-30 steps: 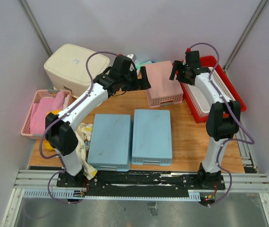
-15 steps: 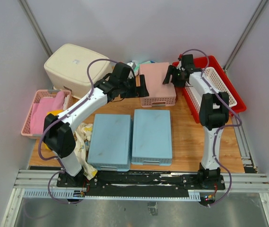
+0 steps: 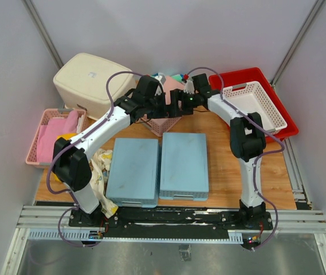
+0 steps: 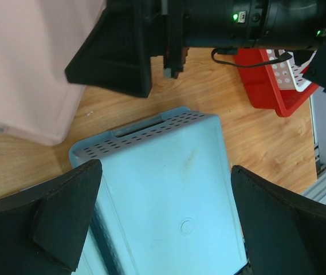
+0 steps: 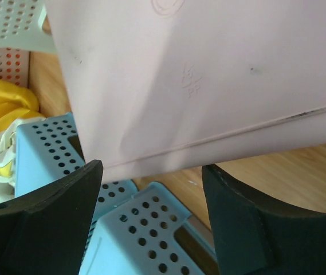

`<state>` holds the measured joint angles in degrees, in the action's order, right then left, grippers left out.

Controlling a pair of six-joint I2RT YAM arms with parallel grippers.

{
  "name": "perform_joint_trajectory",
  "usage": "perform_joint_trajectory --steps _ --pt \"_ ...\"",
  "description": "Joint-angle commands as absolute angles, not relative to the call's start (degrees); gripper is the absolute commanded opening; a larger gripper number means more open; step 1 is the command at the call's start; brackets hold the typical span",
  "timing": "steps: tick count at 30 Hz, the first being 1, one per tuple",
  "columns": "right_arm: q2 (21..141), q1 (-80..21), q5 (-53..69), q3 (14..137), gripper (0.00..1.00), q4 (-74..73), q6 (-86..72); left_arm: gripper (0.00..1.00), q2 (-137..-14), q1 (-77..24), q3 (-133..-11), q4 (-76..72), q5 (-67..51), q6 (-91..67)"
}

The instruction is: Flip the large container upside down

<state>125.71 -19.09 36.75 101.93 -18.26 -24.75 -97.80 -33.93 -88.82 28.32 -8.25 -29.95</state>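
The large container [image 3: 91,80], a cream-beige tub, stands at the back left corner with a smooth flat face up; neither gripper touches it. My left gripper [image 3: 171,106] is open and empty, hovering over a blue container [image 4: 168,189], with its jaws wide apart [image 4: 164,169]. My right gripper [image 3: 181,102] is open right beside it, its jaws [image 5: 151,166] at the lower edge of a tilted pink basket [image 5: 208,74]. That basket shows between the two arms [image 3: 161,122].
Two blue containers [image 3: 133,171] [image 3: 184,165] lie upside down side by side at the front. A white lattice basket [image 3: 257,109] sits in a red tray [image 3: 237,77] at the back right. A pink basket with pink cloth [image 3: 51,137] and a yellow-white cloth [image 3: 99,163] lie left.
My right gripper swung left from the red tray to the table's middle, and the pink basket moved left with it and tilted. My left gripper stayed near the basket.
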Motion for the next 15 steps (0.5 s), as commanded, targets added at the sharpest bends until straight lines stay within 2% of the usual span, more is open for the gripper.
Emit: perform_joint_trajectory --steps 1,7,15 --pt "127.1 -20.1 41.2 105.7 0.72 -17.2 -26.2 0.99 -97.1 -33.8 -89.6 27.3 -8.8 -29.4" --pt "119.5 -16.4 30.5 104.9 0.72 -28.2 -18.6 0.99 -96.3 -33.8 -88.8 26.4 -9.3 -29.3" --pt "103.0 -8.0 12.7 94.8 0.73 -33.9 -10.5 0.99 -96.7 -33.8 -90.8 24.9 -10.7 -29.0"
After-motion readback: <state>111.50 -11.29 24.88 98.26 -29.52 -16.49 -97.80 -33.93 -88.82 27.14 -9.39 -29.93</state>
